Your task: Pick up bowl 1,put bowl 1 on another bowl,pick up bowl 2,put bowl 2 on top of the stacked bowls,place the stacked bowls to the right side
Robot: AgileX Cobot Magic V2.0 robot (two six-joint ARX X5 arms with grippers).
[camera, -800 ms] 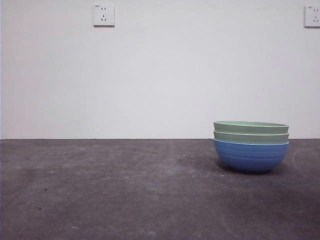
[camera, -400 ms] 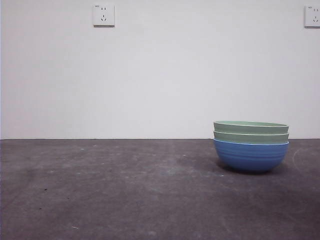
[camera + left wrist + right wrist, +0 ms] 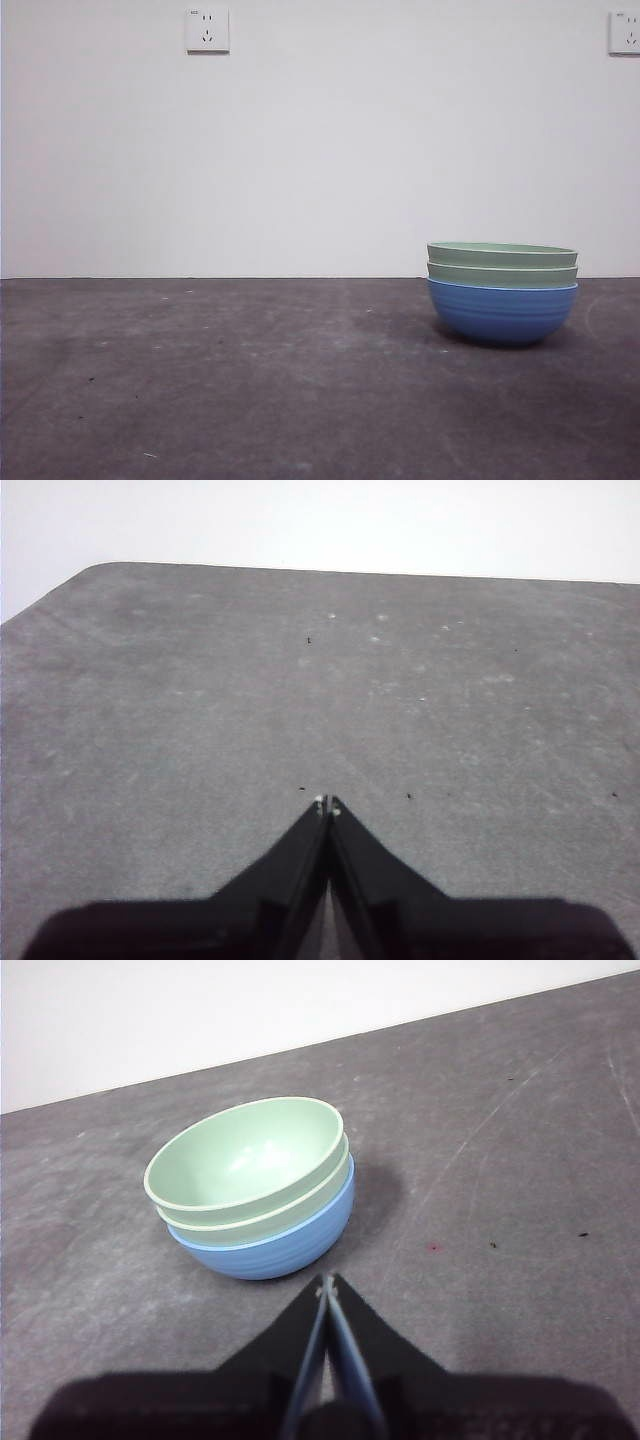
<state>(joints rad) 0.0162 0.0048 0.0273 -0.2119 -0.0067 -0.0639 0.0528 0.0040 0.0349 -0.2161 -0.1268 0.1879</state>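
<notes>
Grey worktop (image 3: 250, 380) under a white wall carries the stack (image 3: 502, 292) at its right side, free of both arms. Right gripper (image 3: 327, 1282) hangs near it, left gripper (image 3: 326, 804) over bare surface, both with fingers closed. Judged done: best withdraw without nudging. Bowl interiors below the top one are hidden.

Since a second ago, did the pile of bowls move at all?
No. The pile of bowls sits in the same spot on the table, the same way below the right wall socket.
</notes>
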